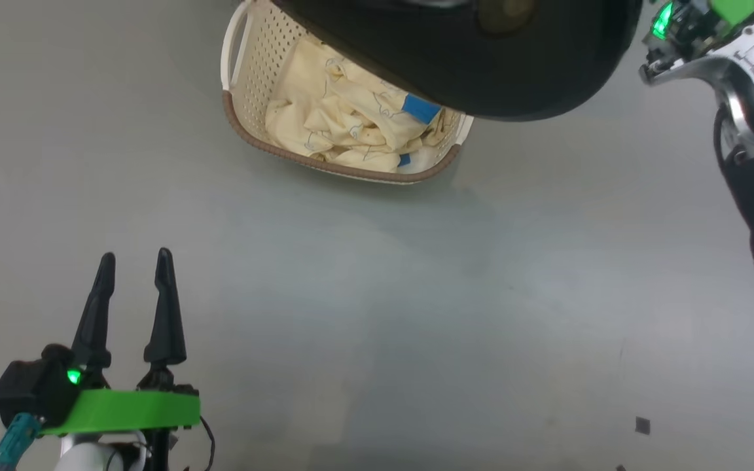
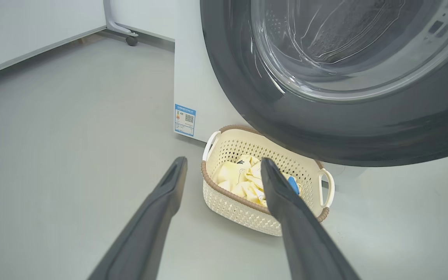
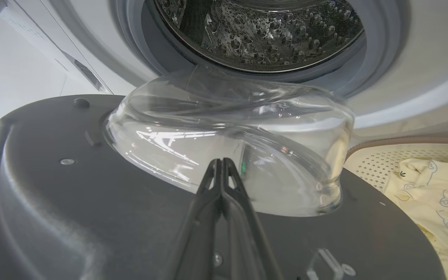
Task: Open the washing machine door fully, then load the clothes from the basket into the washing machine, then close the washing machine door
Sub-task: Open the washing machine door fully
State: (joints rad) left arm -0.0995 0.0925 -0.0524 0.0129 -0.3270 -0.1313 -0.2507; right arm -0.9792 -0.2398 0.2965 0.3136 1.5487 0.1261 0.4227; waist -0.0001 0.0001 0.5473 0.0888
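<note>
At the inner face of the washing machine door (image 3: 53,194), clenched right gripper (image 3: 221,167) should push steadily outward; left gripper (image 1: 136,255) spread, empty.

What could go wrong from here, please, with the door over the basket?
1. The washing machine door overhangs part of the basket, so the open left gripper may bump the door when reaching for the clothes.
2. The shut right gripper points at the glass bowl and could slip on it when pushing.
</note>
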